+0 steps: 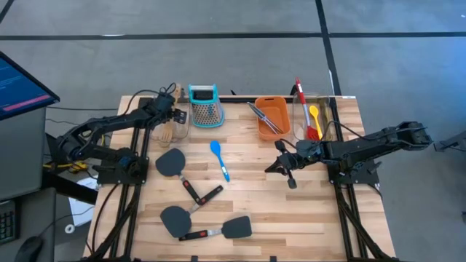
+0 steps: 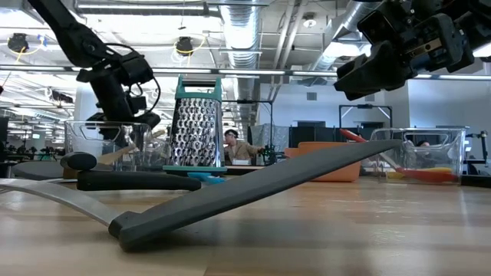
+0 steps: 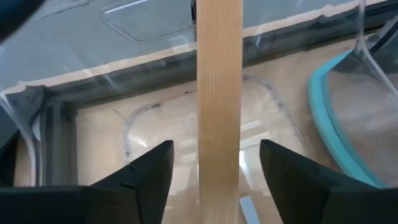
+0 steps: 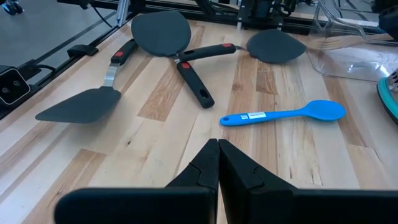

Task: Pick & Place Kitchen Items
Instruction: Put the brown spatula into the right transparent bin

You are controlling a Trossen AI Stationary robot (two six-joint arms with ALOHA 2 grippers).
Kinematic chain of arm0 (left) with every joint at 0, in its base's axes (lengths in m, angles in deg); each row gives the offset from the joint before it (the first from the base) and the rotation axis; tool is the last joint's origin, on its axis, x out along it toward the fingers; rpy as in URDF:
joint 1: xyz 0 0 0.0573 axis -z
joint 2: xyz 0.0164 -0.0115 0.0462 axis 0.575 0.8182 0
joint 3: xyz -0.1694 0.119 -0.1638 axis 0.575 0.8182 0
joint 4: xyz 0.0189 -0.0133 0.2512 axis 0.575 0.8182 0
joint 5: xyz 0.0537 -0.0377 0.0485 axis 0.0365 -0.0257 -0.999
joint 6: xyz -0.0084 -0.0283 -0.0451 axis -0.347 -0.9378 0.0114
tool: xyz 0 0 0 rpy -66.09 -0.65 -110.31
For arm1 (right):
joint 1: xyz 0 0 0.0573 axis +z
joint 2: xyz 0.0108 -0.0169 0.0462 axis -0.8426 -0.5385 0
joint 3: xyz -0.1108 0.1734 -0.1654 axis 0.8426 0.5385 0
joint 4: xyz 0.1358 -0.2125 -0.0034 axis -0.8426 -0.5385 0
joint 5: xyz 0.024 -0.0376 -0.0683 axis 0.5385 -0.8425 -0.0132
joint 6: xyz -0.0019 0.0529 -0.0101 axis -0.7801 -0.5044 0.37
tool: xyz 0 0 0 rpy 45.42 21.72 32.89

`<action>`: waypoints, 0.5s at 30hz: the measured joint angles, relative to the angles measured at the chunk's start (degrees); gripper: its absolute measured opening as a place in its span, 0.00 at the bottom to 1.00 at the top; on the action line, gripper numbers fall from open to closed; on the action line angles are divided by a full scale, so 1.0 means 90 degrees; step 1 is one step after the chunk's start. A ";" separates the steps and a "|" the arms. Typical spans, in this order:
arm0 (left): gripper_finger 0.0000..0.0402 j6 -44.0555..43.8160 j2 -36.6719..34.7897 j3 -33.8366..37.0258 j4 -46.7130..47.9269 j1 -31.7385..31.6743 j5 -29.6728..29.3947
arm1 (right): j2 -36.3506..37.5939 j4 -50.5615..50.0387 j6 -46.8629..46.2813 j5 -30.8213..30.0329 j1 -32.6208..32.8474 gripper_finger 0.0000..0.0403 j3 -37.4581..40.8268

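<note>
My left gripper (image 1: 172, 110) is open above the clear bin (image 1: 173, 129) at the far left. Its fingers (image 3: 152, 171) stand on either side of the wooden turner's handle (image 3: 219, 106) with a gap on each side. The turner's head (image 1: 165, 135) lies in the bin. My right gripper (image 1: 288, 166) is shut and empty above the table right of centre; it also shows in the right wrist view (image 4: 218, 163). A blue spoon (image 1: 220, 159) and three black spatulas (image 1: 171, 161) (image 1: 175, 217) (image 1: 237, 228) lie flat on the table.
A teal-topped grater (image 1: 204, 104) stands right of the left bin. An orange tub (image 1: 280, 109) holds silver tongs (image 1: 261, 116). A clear bin (image 1: 328, 120) at the far right holds a red spatula (image 1: 302, 109) and a yellow spoon (image 1: 314, 113).
</note>
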 joint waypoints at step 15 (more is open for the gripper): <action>0.25 0.0011 0.0580 0.0008 -0.0263 0.0000 0.0163 | 0.0001 0.0003 -0.0016 0.0000 0.0000 0.00 0.0000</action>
